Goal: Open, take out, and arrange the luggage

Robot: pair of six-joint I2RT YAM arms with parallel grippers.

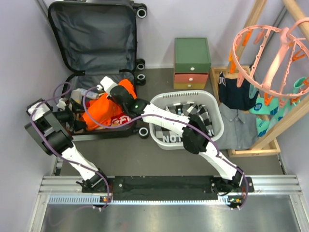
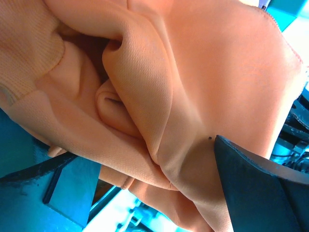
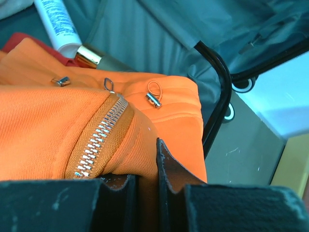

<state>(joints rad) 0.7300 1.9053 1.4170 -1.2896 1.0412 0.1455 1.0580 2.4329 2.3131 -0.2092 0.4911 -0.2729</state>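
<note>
right hand (image 3: 146, 164) pinching orange garment (image 3: 58, 125), luggage (image 1: 91, 34) open

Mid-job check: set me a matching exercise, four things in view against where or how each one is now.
1. luggage
2. orange garment
3. white laundry basket
4. drawer box

A. holds black-and-white checked cloth
B. lid raised open
C. pinched by the right gripper
D. stands by the back wall

Pairs: 1-B, 2-C, 3-A, 4-D
</note>
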